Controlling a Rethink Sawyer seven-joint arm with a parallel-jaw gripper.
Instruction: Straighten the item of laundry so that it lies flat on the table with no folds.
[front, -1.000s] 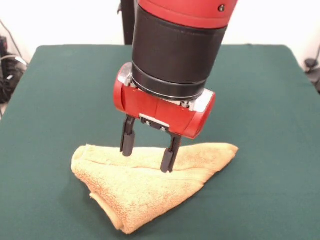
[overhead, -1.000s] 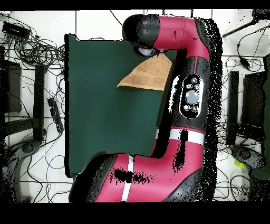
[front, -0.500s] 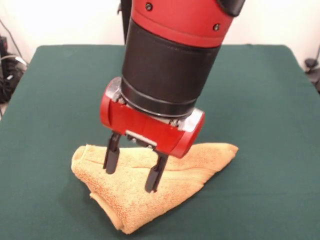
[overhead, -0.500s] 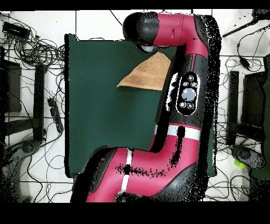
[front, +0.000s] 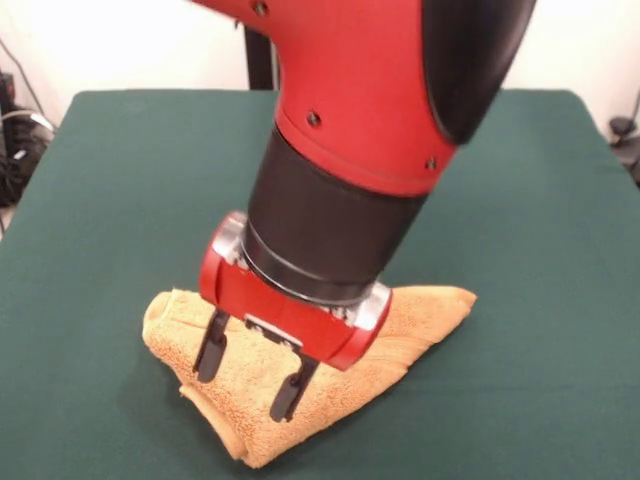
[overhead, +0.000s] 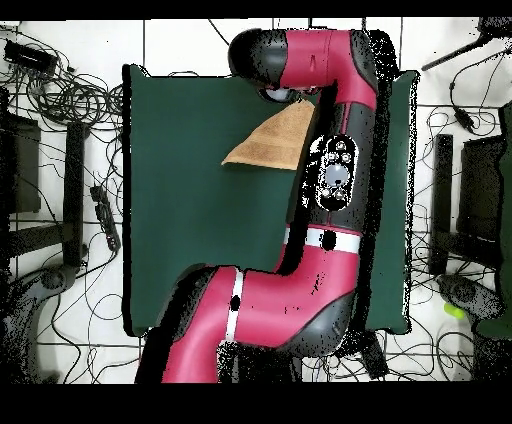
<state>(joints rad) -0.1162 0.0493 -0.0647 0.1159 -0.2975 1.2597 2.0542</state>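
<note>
Surface: dark green surface (front: 120, 190), cables on the floor around it
Towel: orange-yellow towel (front: 400, 320) folded into a rough triangle at the camera-side edge
Hand: hand (front: 247, 378) spread open well above the folds, holding nothing
Risk: closing here would grip only air, leaving the fold as it is instead of opening it
</note>
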